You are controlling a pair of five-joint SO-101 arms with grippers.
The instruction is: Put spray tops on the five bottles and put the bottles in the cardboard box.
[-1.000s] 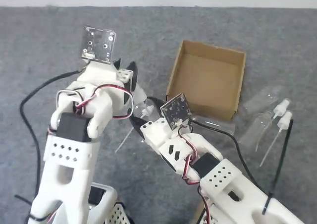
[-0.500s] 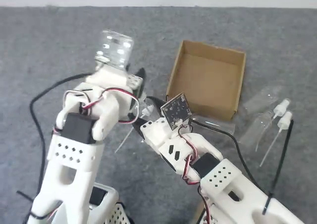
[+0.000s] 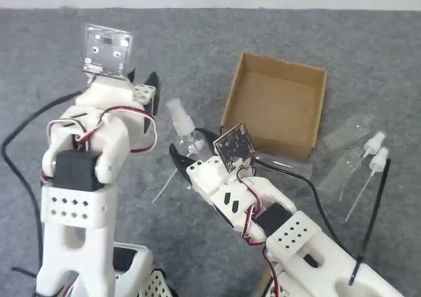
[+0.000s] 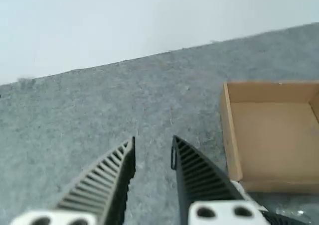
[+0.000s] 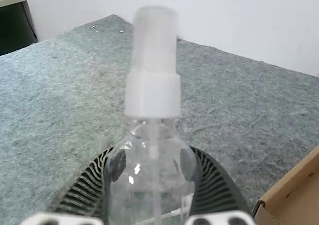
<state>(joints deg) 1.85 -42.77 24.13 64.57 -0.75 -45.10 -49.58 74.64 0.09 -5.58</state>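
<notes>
1. The right gripper (image 5: pixel 149 158) pinches a clear bottle (image 5: pixel 149 190) by its body, one ribbed black finger on each side.
2. The bottle stands upright in that grip and carries a white spray top (image 5: pixel 152 80) on its neck. A thin tube runs down inside it.
3. In the high view this bottle sits between the two arms, just beside the box's near left corner and outside it.
4. A thin white tube (image 3: pixel 164 185) lies slanted on the grey mat (image 3: pixel 66 47), just beside the right arm and below the held bottle.
5. The left gripper (image 4: pixel 153 140) hangs above the mat to the left of the bottle. Its fingers are spread a little, with bare mat showing in the gap, and it holds nothing.
6. To the right of the box, clear bottles (image 3: pixel 342 165) lie on their sides on the mat. One more lies close against the box's near wall, partly under a black cable (image 3: pixel 316 198).
7. Two white spray tops (image 3: pixel 375 141) with long thin tubes lie side by side at those bottles. I cannot tell whether either one is fitted on a neck.
8. The cardboard box (image 3: pixel 276 142) sits open-topped on the mat beyond the right gripper, turned slightly askew.
9. Beyond the mat's far edge is a pale wall (image 4: pixel 149 21).
</notes>
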